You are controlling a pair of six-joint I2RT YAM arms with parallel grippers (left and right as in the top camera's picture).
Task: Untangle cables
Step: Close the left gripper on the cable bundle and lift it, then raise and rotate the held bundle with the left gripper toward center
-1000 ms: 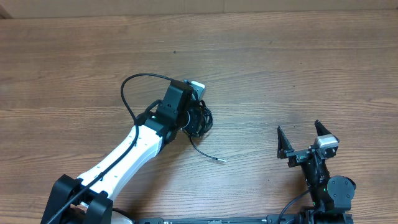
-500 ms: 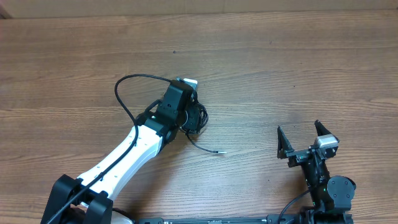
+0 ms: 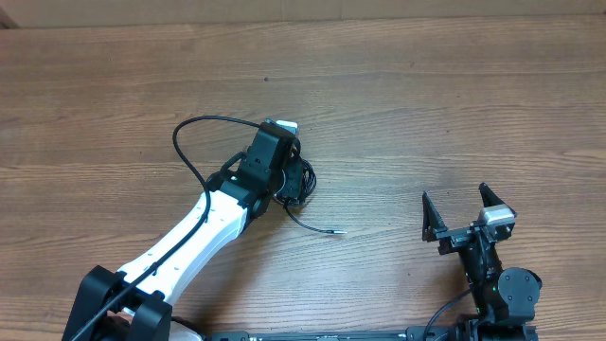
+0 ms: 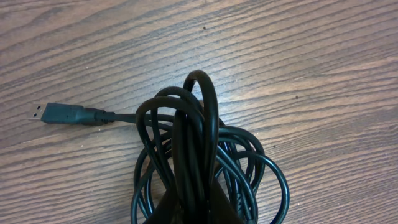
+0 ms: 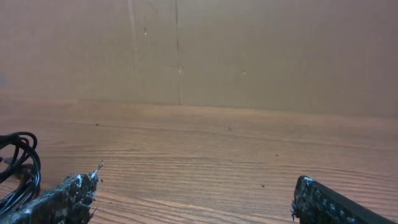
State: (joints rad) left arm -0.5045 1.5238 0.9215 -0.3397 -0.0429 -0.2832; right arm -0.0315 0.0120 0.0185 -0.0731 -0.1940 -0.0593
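**Left gripper [image 3: 290, 176] clenched on the cables [image 4: 205, 155] near mid-table; right gripper [image 3: 461, 214] released.**
We see the cables as a coiled black bundle held up above the wooden table [image 3: 426, 95]. The left jaws are pinched shut on several strands at one edge of the bundle. One plug end [image 4: 59, 114] hangs in the air just beside the coil, its cord running back into the loops. The right jaws stand wide apart, well away from the bundle, grasping nothing.

Overhead top-down, far; left wrist close; both show cables [image 4: 194, 149].
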